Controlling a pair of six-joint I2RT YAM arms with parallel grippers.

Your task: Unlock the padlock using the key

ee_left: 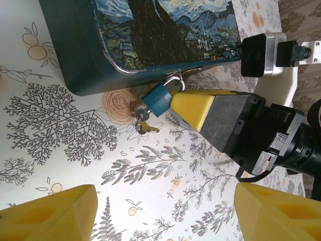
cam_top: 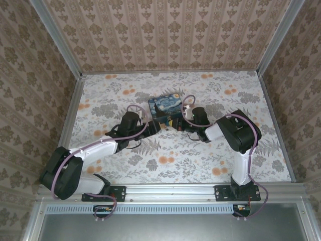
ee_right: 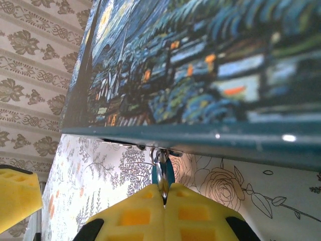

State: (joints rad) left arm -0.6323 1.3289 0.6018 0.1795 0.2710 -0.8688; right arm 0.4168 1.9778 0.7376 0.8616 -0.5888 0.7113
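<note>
One blue padlock hangs from the single painted box, with two keys at its base (one silvery, one brass). The right gripper is clamped on the padlock, and the left gripper gapes wide.

Blue padlock is hooked through the box hasp, key at its base.

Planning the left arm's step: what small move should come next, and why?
Probably ease the open left gripper forward to the key: it seems seated in the padlock, which the shut right gripper pinches on the box.
</note>
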